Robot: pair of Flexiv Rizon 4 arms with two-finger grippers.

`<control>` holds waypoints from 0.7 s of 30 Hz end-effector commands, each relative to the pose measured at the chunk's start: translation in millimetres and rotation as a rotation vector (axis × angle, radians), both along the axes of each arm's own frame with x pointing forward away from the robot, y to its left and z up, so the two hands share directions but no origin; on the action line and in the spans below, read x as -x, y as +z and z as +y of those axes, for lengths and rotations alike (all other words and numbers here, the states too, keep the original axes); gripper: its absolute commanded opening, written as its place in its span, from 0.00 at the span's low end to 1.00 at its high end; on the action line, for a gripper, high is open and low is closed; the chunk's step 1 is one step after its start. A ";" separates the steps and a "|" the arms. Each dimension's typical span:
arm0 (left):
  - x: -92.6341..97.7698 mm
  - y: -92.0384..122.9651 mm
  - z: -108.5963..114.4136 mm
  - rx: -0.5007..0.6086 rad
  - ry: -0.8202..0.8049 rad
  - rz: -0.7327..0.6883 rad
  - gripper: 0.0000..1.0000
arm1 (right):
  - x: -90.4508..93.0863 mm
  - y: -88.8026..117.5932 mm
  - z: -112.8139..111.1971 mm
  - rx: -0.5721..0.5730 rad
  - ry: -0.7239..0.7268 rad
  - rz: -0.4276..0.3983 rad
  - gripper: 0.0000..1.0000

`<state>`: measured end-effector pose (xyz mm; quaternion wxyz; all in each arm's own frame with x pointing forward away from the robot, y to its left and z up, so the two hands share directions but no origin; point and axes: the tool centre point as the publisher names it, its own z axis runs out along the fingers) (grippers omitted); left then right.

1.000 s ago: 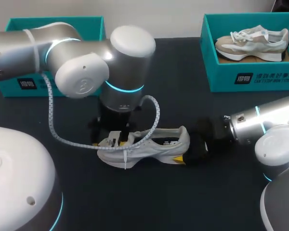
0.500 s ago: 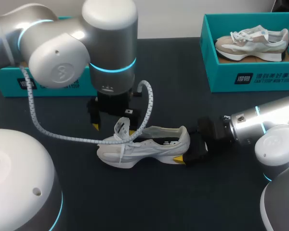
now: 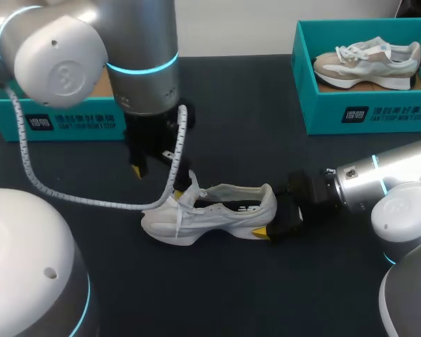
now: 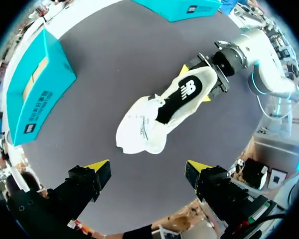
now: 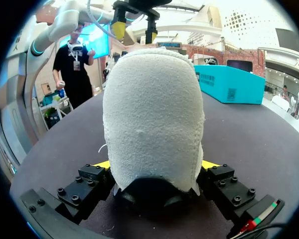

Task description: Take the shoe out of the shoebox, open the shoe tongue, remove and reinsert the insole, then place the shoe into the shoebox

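Observation:
A white shoe (image 3: 209, 213) stands upright on the dark table, toe to the left, with its tongue and laces (image 3: 186, 188) sticking up. My right gripper (image 3: 281, 219) is shut on its heel; in the right wrist view the heel (image 5: 152, 109) fills the space between the yellow tips of that gripper (image 5: 155, 165). My left gripper (image 3: 156, 175) hangs open and empty above the table, just behind the toe. From its wrist the shoe (image 4: 159, 114) lies ahead of the left gripper (image 4: 147, 169), apart from it. The teal shoebox (image 3: 63, 119) stands at the back left.
A second teal box (image 3: 323, 112) at the back right holds a beige shoe (image 3: 368, 60). My left arm's cable (image 3: 91, 200) loops low over the table beside the white shoe's toe. In the right wrist view my left gripper (image 5: 134, 22) hangs beyond the shoe.
My left gripper has opened, let go of the shoe's tongue and risen up and back to the left. The tongue now stands up. The right gripper still holds the heel.

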<state>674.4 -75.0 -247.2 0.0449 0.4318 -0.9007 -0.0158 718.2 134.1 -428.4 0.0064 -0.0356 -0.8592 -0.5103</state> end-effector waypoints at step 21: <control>-20.1 -2.9 -93.4 0.270 -0.572 -0.030 0.27 | 0.6 -6.5 2.6 0.002 -0.001 0.001 0.00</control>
